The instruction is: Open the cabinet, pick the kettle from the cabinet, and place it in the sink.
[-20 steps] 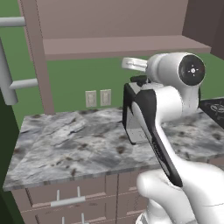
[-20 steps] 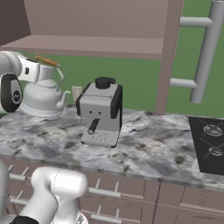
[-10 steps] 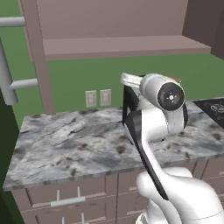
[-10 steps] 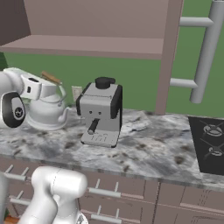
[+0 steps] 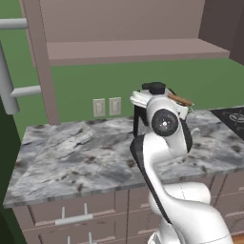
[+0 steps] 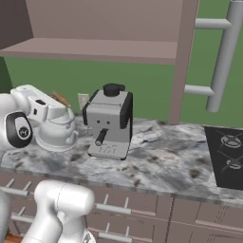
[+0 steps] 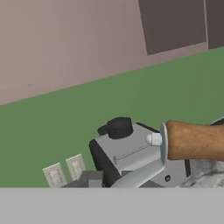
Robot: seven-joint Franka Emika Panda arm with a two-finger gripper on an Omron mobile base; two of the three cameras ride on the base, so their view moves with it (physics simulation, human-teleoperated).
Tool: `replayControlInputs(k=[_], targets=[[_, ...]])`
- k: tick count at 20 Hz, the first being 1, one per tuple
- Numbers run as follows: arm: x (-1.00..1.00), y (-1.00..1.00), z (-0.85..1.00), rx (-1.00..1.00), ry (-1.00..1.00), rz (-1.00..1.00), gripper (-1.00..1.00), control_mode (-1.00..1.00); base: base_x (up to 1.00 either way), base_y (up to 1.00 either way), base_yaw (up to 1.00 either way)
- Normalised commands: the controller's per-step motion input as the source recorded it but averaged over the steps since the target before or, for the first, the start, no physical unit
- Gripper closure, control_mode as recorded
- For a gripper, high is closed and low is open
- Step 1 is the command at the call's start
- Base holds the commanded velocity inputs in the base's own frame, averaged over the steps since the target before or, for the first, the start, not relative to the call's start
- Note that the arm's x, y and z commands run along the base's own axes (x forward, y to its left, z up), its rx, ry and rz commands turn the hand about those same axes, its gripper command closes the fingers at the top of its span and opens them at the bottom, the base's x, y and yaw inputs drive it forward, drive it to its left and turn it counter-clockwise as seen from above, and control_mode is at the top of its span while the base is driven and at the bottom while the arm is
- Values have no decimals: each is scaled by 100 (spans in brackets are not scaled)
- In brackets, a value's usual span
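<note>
The silvery-grey kettle [image 6: 57,132] hangs low over the marble counter [image 6: 161,166], just left of the coffee machine; whether its base touches the counter I cannot tell. My gripper [image 6: 53,105] is shut on the silver arch beside its tan wooden handle [image 6: 60,98]. The hand view looks along that handle [image 7: 194,140] and its silver arch. In the left base view the handle [image 5: 180,99] peeks out behind my arm. The cabinet [image 5: 133,50] above stands open with a bare shelf, its door [image 6: 223,57] swung out at the right. The sink is out of view.
A grey-and-black coffee machine [image 6: 111,123] stands on the counter right beside the kettle. A black stove top [image 6: 230,154] lies at the right end. Two wall outlets [image 5: 106,106] sit on the green wall. Drawers [image 5: 71,219] run below the counter.
The arm has lowered the kettle a little further down towards the counter. The grip on the arch has stayed shut.
</note>
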Motion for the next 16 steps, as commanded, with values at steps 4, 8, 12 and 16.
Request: replayControlInputs(k=[4,8,12,16], targets=[[13,-4,-34,0,0,-11,100,-100,0,0,0],[6,-1,-24,0,0,-7,100,-100,0,0,0],[0,0,0,1,1,0,100,-100,0,0,0],[0,0,0,0,0,0,100,-100,0,0,0]])
